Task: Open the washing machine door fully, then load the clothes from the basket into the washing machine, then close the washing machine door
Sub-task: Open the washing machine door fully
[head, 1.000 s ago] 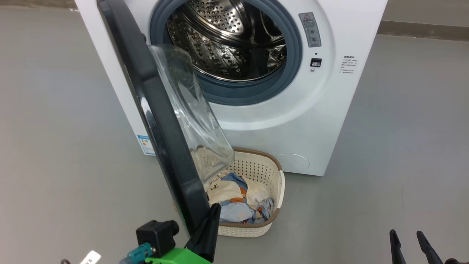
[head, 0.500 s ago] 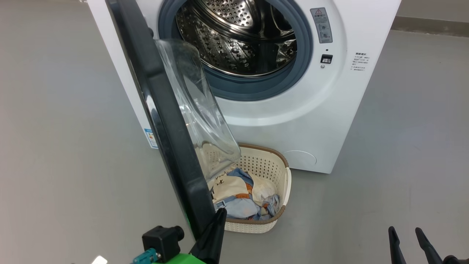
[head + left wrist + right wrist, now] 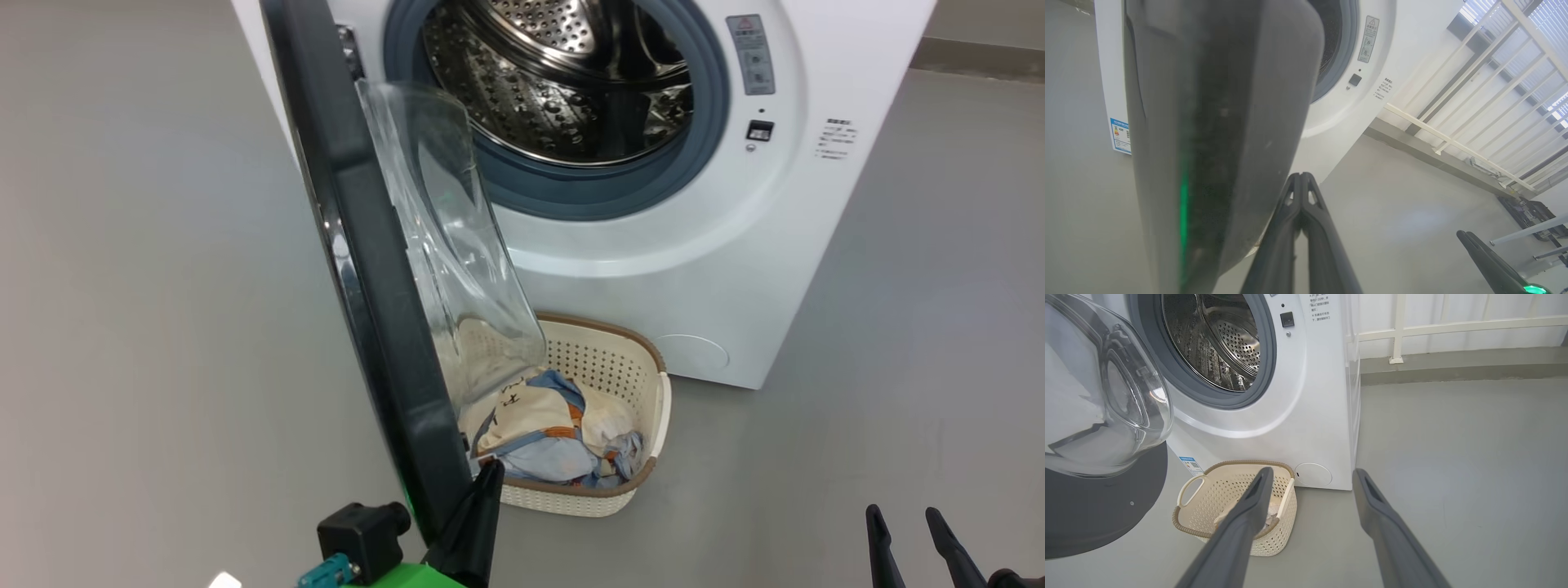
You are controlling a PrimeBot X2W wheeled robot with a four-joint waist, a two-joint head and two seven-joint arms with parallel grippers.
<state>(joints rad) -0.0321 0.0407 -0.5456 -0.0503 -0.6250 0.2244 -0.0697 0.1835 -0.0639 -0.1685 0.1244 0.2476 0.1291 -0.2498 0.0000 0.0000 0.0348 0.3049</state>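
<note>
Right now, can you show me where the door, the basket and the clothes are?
door (image 3: 371,269), head view, on its black frame.
basket (image 3: 608,359), head view, on its holey back wall.
clothes (image 3: 543,464), head view, on the light blue fabric.

One washer (image 3: 702,245), with one door (image 3: 367,269), one glass bowl (image 3: 457,245) on that door, one drum (image 3: 563,82) and one seal (image 3: 571,192). On the washer front, one grey sticker (image 3: 753,53), one blue label (image 3: 1120,134), one round flap (image 3: 694,351). One basket (image 3: 608,363) with two handles (image 3: 664,412). One heap of clothes (image 3: 531,425): at least two cloths, cream and blue, exact number not tellable. Two tools, left tool (image 3: 1300,183) and right tool (image 3: 903,516), two fingers each.
</note>
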